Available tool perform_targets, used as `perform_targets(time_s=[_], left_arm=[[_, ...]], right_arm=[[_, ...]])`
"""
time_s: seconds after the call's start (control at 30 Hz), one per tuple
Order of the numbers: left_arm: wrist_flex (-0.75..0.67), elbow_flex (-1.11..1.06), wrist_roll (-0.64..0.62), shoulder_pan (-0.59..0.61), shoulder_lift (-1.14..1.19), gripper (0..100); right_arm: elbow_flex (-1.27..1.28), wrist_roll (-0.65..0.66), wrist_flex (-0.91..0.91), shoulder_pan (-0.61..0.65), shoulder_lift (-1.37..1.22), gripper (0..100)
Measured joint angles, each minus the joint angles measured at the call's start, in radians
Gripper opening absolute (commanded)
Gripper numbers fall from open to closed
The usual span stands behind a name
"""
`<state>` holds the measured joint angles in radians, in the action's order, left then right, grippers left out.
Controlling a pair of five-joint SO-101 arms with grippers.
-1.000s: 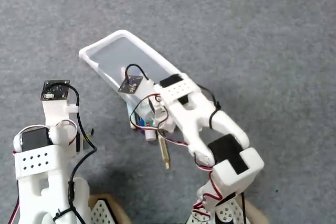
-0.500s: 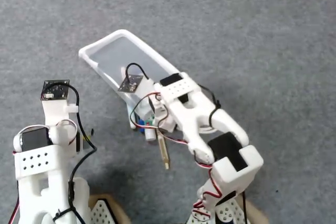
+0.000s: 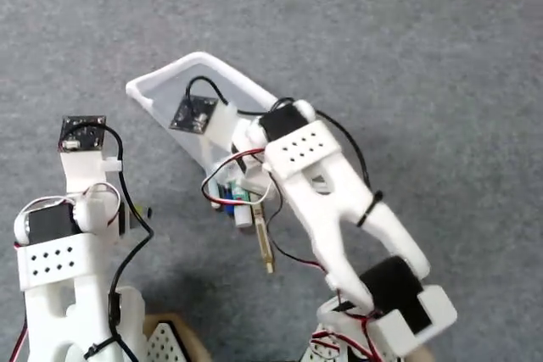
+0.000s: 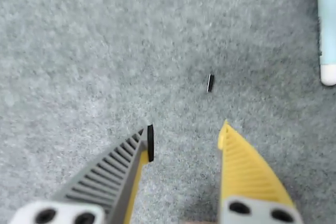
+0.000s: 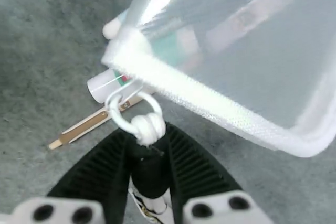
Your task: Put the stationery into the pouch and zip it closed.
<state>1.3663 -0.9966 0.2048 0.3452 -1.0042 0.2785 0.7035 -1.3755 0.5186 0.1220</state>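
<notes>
Grey fuzzy cloth covers your tabletop [image 3: 441, 82]. The clear pouch [image 3: 225, 82] lies on it, well in front of both arms, with your right arm stretched over its near end.

Your right gripper [image 5: 148, 135] has its two black fingers pressed together on the zip pull [image 5: 146, 124], a white ring with a knot. The zip pull sits at the corner of the pouch [image 5: 247, 61], right at the thick white edge.

Just beside that corner, a white pen [image 5: 107, 83] with a red and green label lies on the tabletop. A wooden stick [image 5: 86, 125] lies next to it, outside the pouch. From above, you can see the wooden stick [image 3: 265, 243] poking out from under your right arm, towards the arm's base.

Through the clear wall you can see blurry pen shapes, but you cannot tell if they are inside the pouch or under it.

Your left gripper [image 4: 187, 136] hangs over bare tabletop, off to the side of the pouch. Its grey finger and yellow finger are wide apart and hold nothing. A small black bit [image 4: 210, 83] lies near it, and a pale blue pen [image 4: 326, 35] with a white tip lies farther off.
</notes>
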Motion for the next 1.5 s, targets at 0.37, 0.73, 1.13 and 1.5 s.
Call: perform_targets(time_s=[0.37, 0.73, 1.13, 1.5], left_arm=[[0.17, 0.201, -0.02, -0.051, 0.0, 22], [0.324, 0.42, -0.118, -0.112, 0.0, 23], [0.385, 0.651, -0.216, -0.112, 0.0, 33], [0.387, 0.707, -0.336, -0.193, -0.086, 32]], right_arm=[[-0.247, -0.063, -0.193, 0.14, 0.015, 1.2], [-0.516, -0.106, -0.311, 0.25, 0.015, 1.2], [-0.574, -0.114, -0.345, 0.25, 0.015, 1.2], [-0.574, -0.114, -0.345, 0.241, 0.015, 1.2]])
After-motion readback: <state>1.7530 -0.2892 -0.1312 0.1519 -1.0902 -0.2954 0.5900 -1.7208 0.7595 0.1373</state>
